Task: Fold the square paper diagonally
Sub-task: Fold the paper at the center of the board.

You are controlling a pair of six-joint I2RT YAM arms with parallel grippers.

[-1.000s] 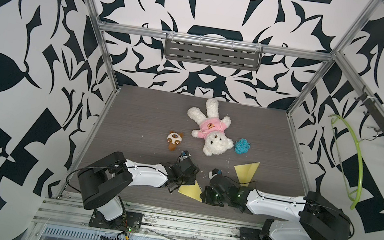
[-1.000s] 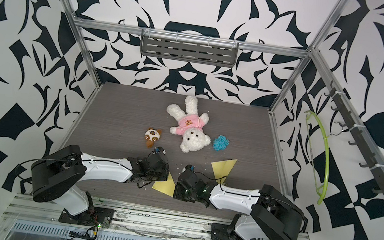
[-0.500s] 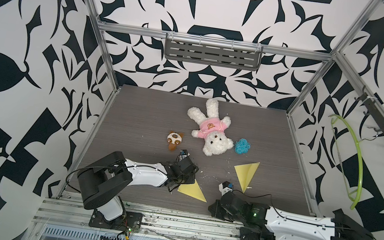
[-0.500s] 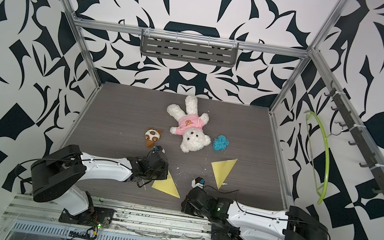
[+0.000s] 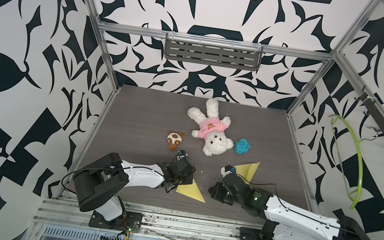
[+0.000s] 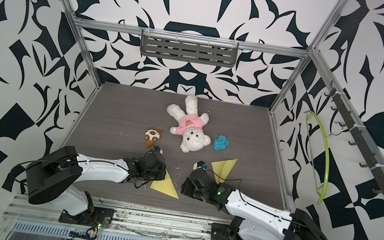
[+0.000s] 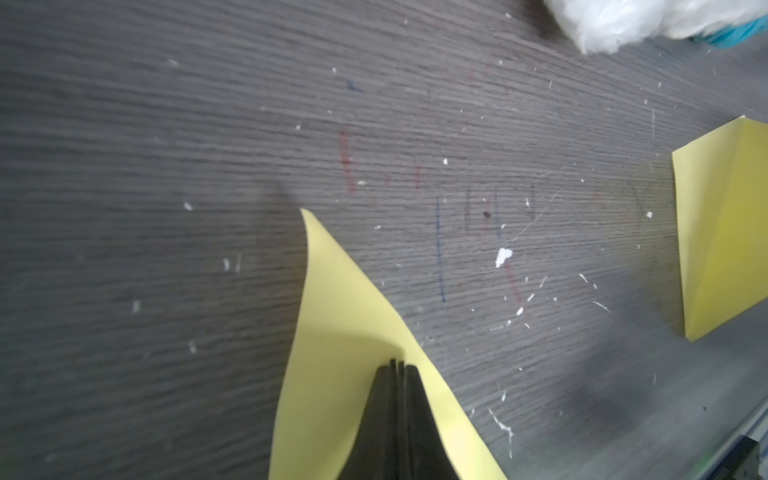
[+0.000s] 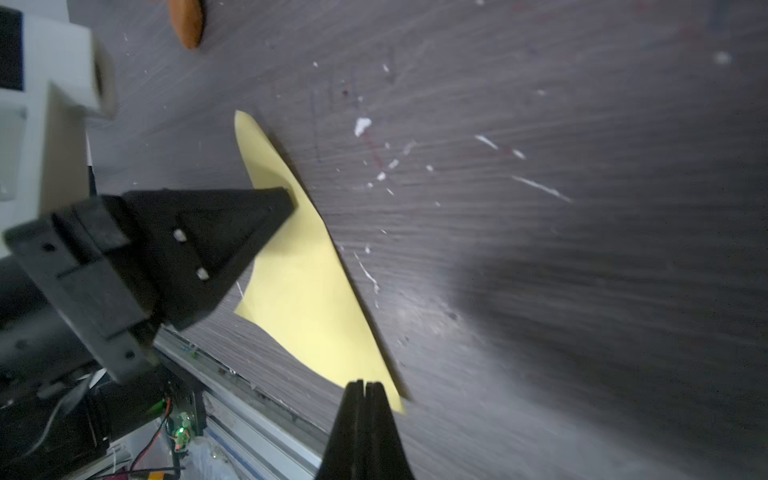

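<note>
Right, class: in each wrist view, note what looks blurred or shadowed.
Right wrist view: table streaked with motion blur, a dark shadow across it. Left wrist view: sharper, yellow paper crisp, white plush at the frame edge washed out and soft.

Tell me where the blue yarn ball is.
In both top views the blue yarn ball lies right of centre, beside the teddy bear, behind a folded yellow paper.

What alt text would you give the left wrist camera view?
The shut left gripper presses its tips on a yellow paper on the grey table. A second folded yellow paper lies apart; white plush shows at the frame's edge.
</note>
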